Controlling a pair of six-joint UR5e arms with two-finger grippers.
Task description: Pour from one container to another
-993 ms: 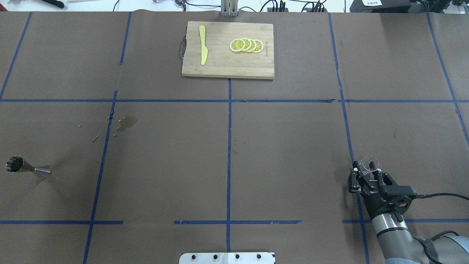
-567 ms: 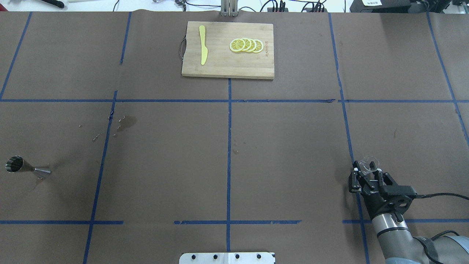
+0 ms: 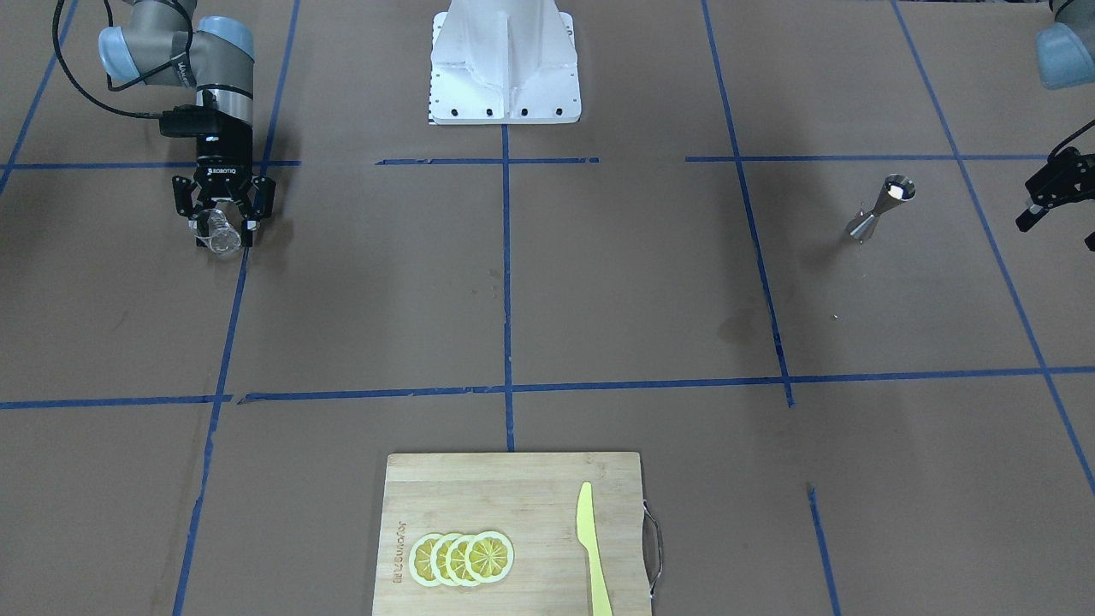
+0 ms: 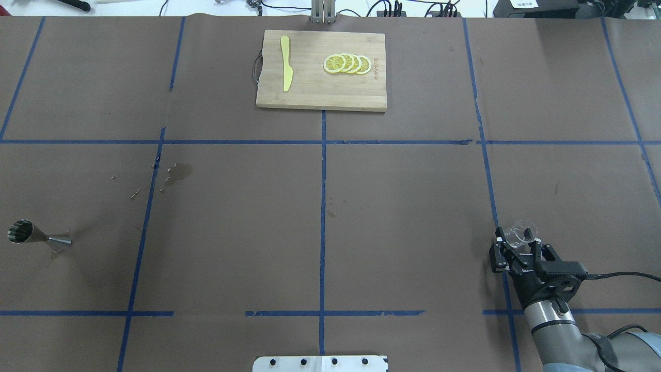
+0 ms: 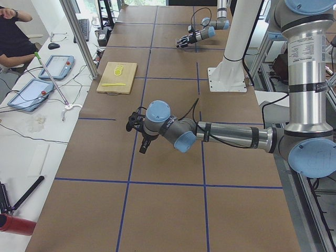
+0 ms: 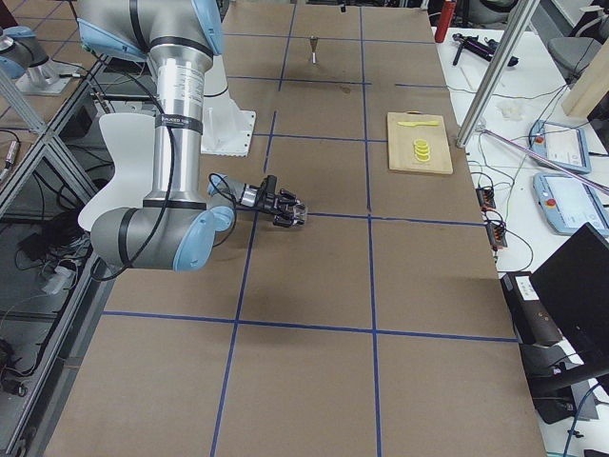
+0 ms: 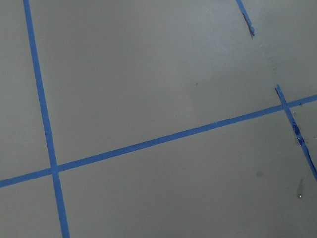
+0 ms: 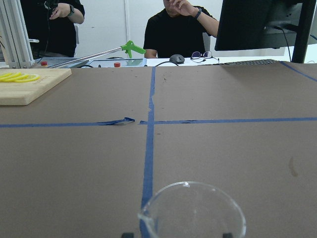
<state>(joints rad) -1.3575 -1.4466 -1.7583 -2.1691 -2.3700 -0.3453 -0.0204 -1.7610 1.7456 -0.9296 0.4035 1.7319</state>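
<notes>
the glass cup [image 4: 522,232] has shifted slightly within our right fingers [image 4: 518,242], now opening around it far across the table [image 4: 330,206] from the jigger [image 4: 32,235], so we judge the release begins; our left fingers are wide open.

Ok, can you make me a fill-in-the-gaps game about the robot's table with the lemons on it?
The right tool is letting go of the glass cup, and the silver jigger stands far off on the robot's ____ side.
The cutting board holds ____ lemon slices.
The knife lying beside them is coloured ____.
Missing words: left, four, yellow.
</notes>
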